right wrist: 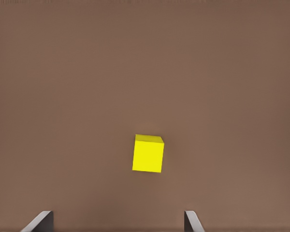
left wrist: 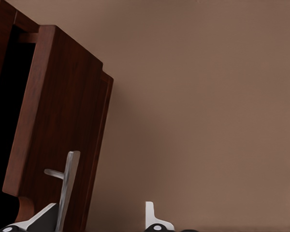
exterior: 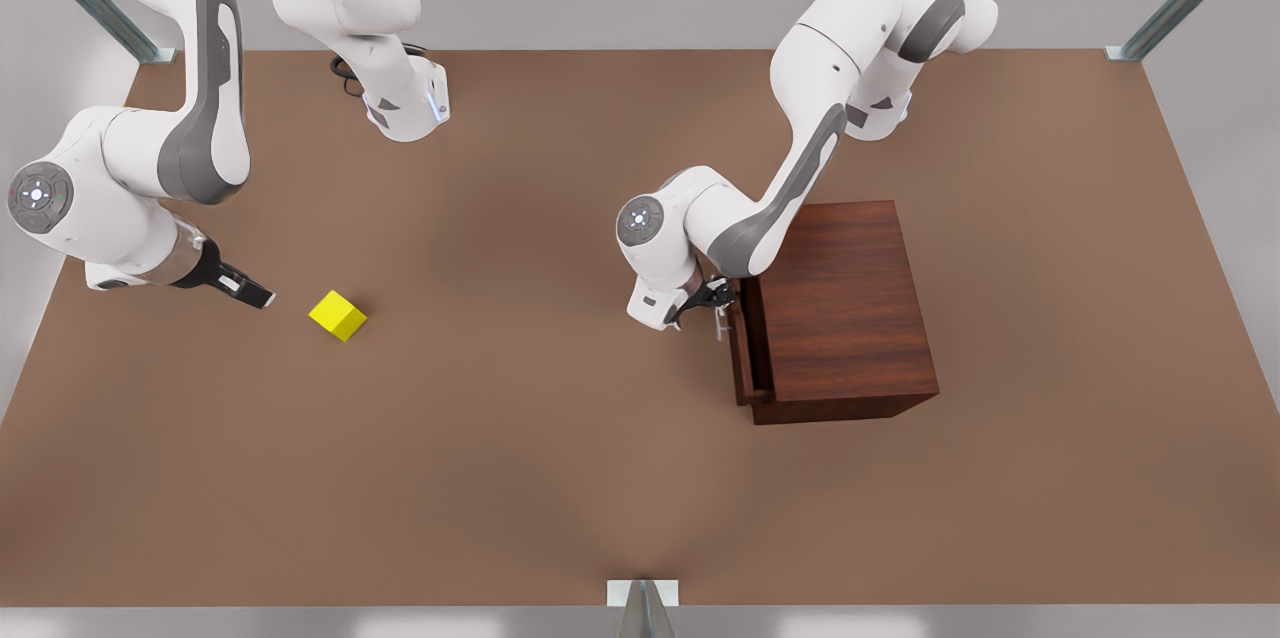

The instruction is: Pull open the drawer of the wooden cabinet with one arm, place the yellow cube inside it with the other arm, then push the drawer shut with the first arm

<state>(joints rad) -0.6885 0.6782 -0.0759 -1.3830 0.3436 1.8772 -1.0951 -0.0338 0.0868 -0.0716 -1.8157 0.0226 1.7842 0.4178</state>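
The wooden cabinet (exterior: 845, 308) sits on the brown tabletop (exterior: 560, 458) at about four o'clock from the middle. Its drawer (exterior: 742, 348) stands slightly out on the nine o'clock side. The left pincer (exterior: 712, 298) is right at the silver handle (left wrist: 67, 186), fingers (left wrist: 152, 217) spread, with the bar beside one fingertip and not pinched. Well apart, toward nine o'clock, the yellow cube (exterior: 338, 315) rests on the tabletop. The right pincer (exterior: 250, 290) hangs just beside it at its nine o'clock, fingers spread wide, holding nothing.
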